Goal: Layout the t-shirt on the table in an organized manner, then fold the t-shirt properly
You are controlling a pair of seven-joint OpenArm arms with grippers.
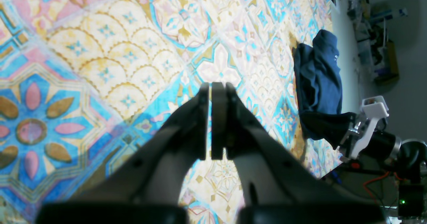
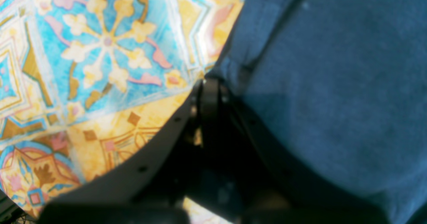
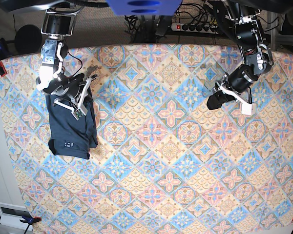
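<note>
The shirt (image 3: 71,127) lies bunched at the table's (image 3: 156,195) left side, long axis running front to back. The right gripper (image 3: 82,95) sits at its far edge, clamped on fabric, much the nearer. The left gripper (image 3: 214,103), pressed together and empty, hovers well apart over bare table.

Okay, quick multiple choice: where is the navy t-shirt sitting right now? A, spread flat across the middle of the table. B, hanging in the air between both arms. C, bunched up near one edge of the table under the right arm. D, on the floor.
C: the base view shows the t-shirt in a compact bundle near the table edge, with the right end effector on it and the left end effector far away.
</note>
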